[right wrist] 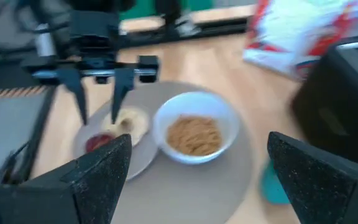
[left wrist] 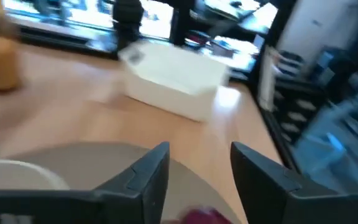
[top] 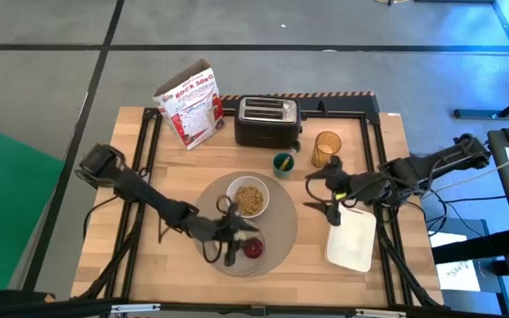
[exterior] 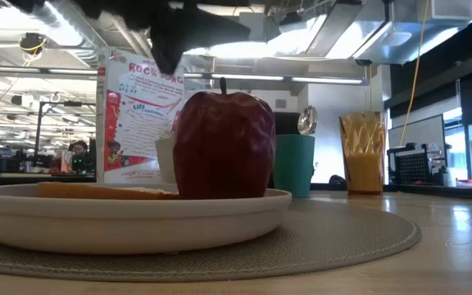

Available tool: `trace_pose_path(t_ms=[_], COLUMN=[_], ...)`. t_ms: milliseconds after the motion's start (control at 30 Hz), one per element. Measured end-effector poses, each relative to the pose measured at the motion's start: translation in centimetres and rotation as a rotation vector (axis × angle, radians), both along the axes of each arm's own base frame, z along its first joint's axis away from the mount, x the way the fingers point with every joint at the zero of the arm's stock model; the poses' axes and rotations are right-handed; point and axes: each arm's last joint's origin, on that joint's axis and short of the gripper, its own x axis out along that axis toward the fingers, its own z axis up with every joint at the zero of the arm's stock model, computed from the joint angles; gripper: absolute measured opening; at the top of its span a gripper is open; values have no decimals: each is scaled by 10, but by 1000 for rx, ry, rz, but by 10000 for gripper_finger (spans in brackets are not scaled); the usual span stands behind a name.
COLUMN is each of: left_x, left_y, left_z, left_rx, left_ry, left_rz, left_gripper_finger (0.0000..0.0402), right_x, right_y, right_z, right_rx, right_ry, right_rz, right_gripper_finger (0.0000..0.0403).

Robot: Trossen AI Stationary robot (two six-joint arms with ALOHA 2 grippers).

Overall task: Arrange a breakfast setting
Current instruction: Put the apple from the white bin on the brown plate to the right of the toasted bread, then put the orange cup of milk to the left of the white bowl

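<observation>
The wooden surface carried a placemat with bowl, and an apple on a plate. The left hand hovered spread above the apple; the right hand stood spread near the amber cup. Bare wood lay along the left edge.

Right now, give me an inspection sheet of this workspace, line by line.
Surface: wooden table, round placemat at centre.
Job's things: white bowl holding cereal; red apple and a pale bagel on the small plate; amber cup off the mat.
Clutter: cereal box, black toaster, teal cup, white tray.
Hands: left hand open over the apple; right hand open by the tray.
Cables: loose leads at the right edge.
Surroundings: office space, a seated person far behind.
</observation>
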Motion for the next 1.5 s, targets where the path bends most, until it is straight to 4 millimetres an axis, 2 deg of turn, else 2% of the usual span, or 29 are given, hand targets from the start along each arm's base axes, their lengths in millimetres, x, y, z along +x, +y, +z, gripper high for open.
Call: trace_pose_path(t_ms=[100, 200, 433, 533, 633, 733, 967, 1267, 1500], left_x=[-7, -9, 11, 17, 20, 19, 15, 11, 10], left_y=[21, 44, 100, 123, 143, 158, 184, 198, 203], left_z=[25, 52, 94, 104, 115, 125, 116, 111, 111], left_rx=[-26, -26, -6, -31, -49, -55, -90, -72, -71], left_ry=[-6, -9, 32, 36, 12, -16, 82, 141, 140], left_rz=[104, 179, 222, 229, 250, 265, 225, 218, 201], left_gripper_finger=[171, 172, 172, 172, 172, 173, 173, 173, 173], right_x=[-4, -6, 0, 7, 13, 26, 53, 61, 62], right_y=[-12, -30, -74, -98, -123, -140, -154, -162, -163], right_z=[10, 11, 3, -4, -19, -34, -59, -72, -73], right_rx=[0, 43, 191, 203, 263, 334, 349, 241, 215], right_ry=[14, 64, 124, 146, 247, 316, 375, 423, 430], right_rz=[-134, -254, -435, -542, -606, -599, -589, -661, -659], right_gripper_finger=[365, 365, 359, 345, 325, 305, 269, 246, 241])
